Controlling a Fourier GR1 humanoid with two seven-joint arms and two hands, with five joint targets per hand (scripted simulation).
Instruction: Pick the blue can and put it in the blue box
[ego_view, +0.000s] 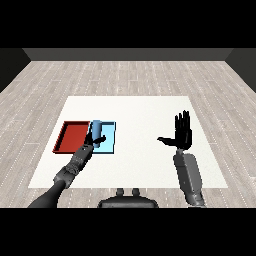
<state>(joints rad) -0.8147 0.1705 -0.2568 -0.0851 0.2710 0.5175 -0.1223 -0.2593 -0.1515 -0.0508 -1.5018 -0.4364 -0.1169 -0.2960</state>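
A blue can (96, 128) stands upright at the left edge of the light blue tray (108, 136), close to the border with the red tray (72, 136). My left hand (95, 141) reaches over the blue tray's near left part, its fingers curled round the can's lower half. My right hand (182, 133) is raised over the right side of the table, far from both trays, with fingers straight and thumb spread out to the left; it holds nothing.
The two trays lie side by side at the table's left. The white table (140, 115) stretches wide between the trays and my right hand. Grey wood floor surrounds the table.
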